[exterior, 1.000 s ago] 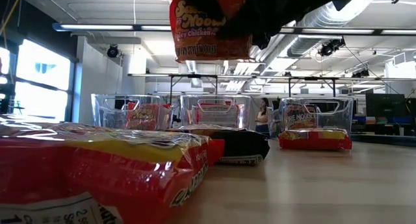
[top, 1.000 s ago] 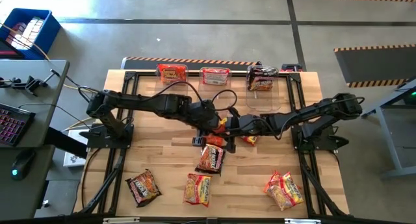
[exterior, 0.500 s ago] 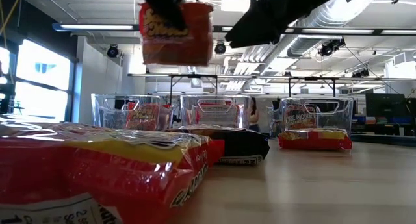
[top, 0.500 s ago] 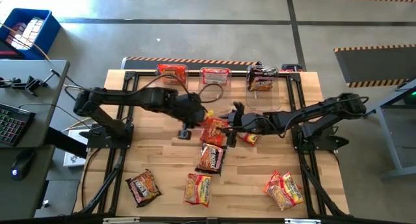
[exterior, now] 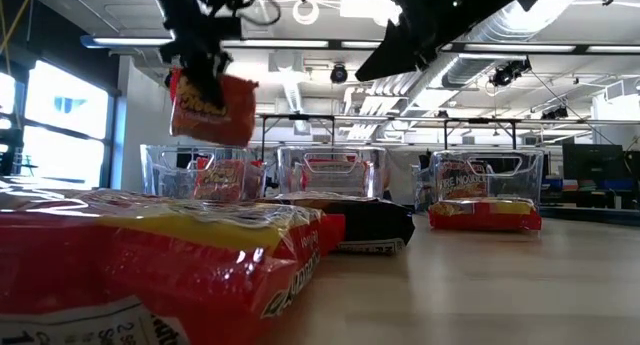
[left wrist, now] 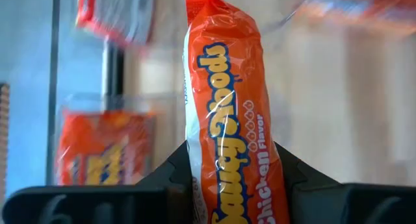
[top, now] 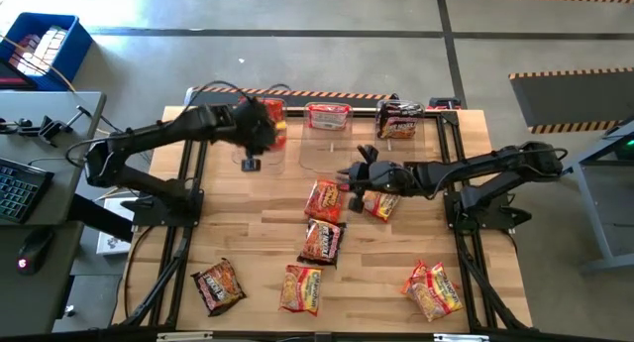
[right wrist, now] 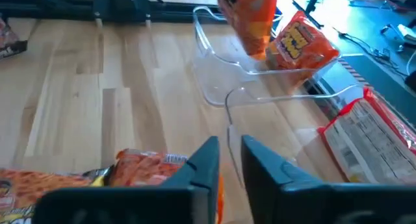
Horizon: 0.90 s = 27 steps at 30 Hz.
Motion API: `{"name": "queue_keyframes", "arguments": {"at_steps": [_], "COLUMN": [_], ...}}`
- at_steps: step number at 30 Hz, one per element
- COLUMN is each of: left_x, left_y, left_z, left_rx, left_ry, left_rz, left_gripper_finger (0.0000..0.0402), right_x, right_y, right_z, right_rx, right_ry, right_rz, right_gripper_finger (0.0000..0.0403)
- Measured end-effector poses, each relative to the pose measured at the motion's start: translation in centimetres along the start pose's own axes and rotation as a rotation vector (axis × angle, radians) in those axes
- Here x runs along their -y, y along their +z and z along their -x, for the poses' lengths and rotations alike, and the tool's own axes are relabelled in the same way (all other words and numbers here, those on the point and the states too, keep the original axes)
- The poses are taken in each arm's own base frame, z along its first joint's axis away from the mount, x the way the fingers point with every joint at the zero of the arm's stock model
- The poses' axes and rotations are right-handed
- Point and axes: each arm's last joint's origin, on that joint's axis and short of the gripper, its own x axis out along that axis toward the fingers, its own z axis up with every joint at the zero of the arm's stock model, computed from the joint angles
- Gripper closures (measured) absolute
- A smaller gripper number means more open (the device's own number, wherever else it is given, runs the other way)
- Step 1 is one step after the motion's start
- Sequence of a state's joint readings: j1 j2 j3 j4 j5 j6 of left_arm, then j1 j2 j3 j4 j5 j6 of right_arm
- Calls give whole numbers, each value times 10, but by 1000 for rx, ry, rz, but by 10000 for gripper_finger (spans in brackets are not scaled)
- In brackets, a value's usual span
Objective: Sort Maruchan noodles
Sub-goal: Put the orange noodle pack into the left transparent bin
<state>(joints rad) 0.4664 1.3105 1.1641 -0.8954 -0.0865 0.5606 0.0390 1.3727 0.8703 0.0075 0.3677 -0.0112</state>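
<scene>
- left gripper [top: 265, 130] is up over the far-left clear bin [top: 262, 112], jaws clamped on an orange chicken packet [left wrist: 227, 120] held on edge; in the low view that packet [exterior: 208, 105] hangs in the air above the bin row
- the far-left bin already has an orange packet inside [exterior: 222, 177]
- middle bin [top: 328, 115] holds a red-and-white packet (label too small to read)
- right bin [top: 399, 119] holds a dark packet
- near-left corner of the tabletop [top: 238, 233]: dark packet [top: 218, 285] lying flat
- next over, near edge: orange packet [top: 301, 288]
- centre of the tabletop: orange packet [top: 325, 199], with a dark-red one [top: 322, 242] just nearer, the two touching or close to it
- right gripper [top: 359, 173] is up over the middle, just beside that centre orange packet; jaws nearly together with a thin gap, nothing between them (right wrist view shows bare wood and bin wall past them)
- small orange packet [top: 380, 205] sits under/beside the right arm
- near-right corner: two orange packets overlapping in a pile [top: 432, 289]
</scene>
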Motion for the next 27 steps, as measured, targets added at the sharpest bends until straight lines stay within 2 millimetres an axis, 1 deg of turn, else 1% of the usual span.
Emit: {"name": "queue_keyframes", "arguments": {"at_steps": [3,5,9,12,18,23,27], "left_x": [-22,-36,-59,-71,-86,-98,-102], "left_y": [-13,-21,-30,-36,-53,-66,-69], "left_z": [-13,-22,-40,-55,-88,-105,-113], "left_rx": [-38,-33,19,24,-47,-46,-37], "left_ry": [31,32,8,-7,-52,-70,-58], "left_rz": [-6,-2,4,10,33,79,76], "left_gripper_finger": [316,316,316,316,316,316,315], "right_x": [9,14,17,17,17,17,17], "right_y": [0,0,0,-1,-2,-2,-2], "right_z": [-3,-5,-6,-6,-6,-6,-6], "right_rx": [-3,-6,-8,-9,-18,-21,-22], "right_ry": [-16,-24,-17,-15,-14,-15,-15], "right_rz": [-8,-16,-16,-15,-12,-11,-11], "right_gripper_finger": [388,398,400,398,398,398,398]}}
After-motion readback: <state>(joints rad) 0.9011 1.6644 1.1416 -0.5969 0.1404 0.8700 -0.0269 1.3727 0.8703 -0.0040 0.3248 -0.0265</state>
